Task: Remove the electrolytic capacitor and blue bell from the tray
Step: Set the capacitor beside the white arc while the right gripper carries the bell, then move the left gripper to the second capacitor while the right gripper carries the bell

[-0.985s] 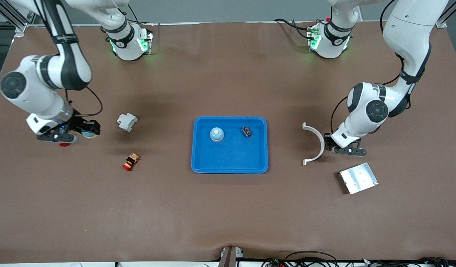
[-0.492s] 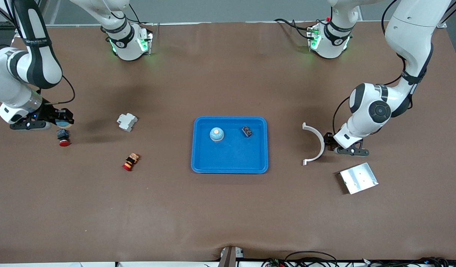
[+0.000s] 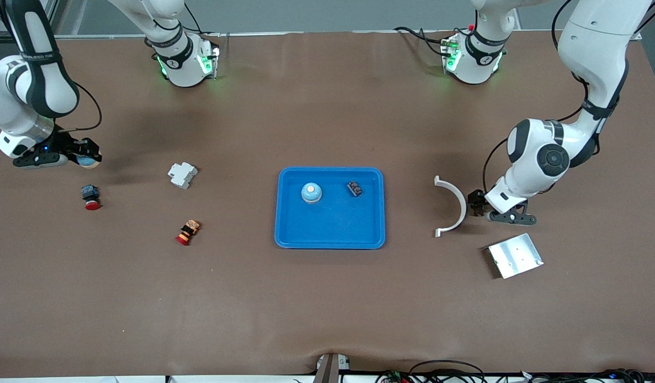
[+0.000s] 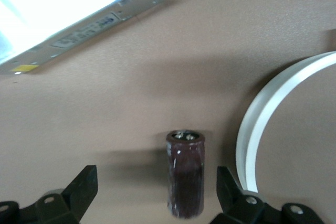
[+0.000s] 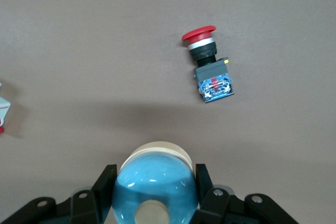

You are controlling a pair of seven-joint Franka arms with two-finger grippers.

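Now the left gripper (image 4: 155,195) has opened wide and let go of the capacitor (image 4: 185,174), which lies on the table betw. its fingers, just beside the white curved piece (image 3: 450,206) and near the metal plate (image 3: 514,255). So that one's out of the tray (image 3: 330,239).

Right gripper (image 5: 155,192) is clamped on a blue bell (image 5: 156,184), up over the table's right-arm end near a red push button (image 3: 90,197). It has moved off from above that button; bell not set down yet.

Another bell-like blue dome (image 3: 311,192) and a small dark part (image 3: 354,188) sit in the tray. Nothing blocks either arm.
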